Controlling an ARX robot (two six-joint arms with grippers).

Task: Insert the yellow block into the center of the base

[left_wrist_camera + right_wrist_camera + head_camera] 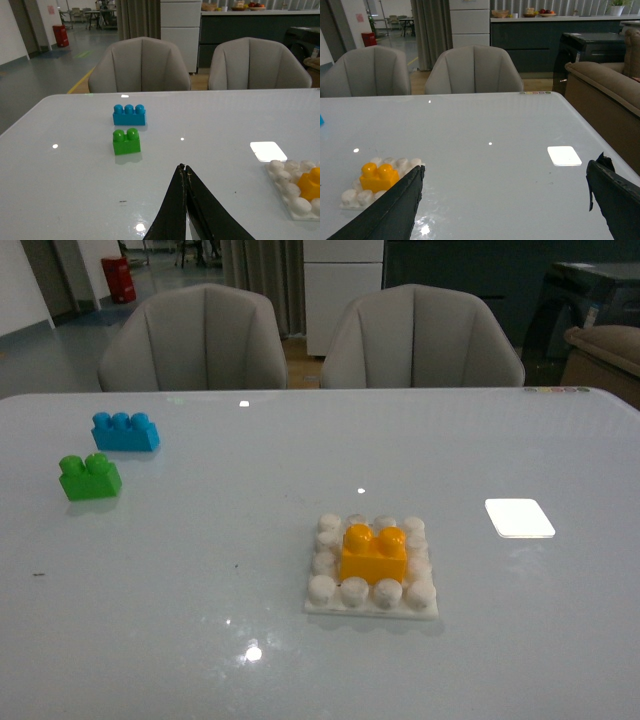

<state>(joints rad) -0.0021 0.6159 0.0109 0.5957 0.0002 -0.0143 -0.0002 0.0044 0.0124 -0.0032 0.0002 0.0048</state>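
The yellow block point(374, 553) sits upright on the middle studs of the white studded base point(372, 602), on the table right of centre. The left wrist view catches the block point(311, 183) and the base point(289, 190) at its edge; the right wrist view shows the block point(379, 176) and the base point(354, 198) beside one finger. My left gripper point(184, 169) is shut and empty, hovering over bare table short of the green brick. My right gripper point(506, 175) is wide open with nothing between its fingers. Neither arm appears in the front view.
A green two-stud brick point(89, 477) and a blue three-stud brick point(125, 431) stand at the table's far left. A flat white rectangle point(519, 517) lies to the right of the base. Two grey chairs point(195, 340) stand behind the table's far edge.
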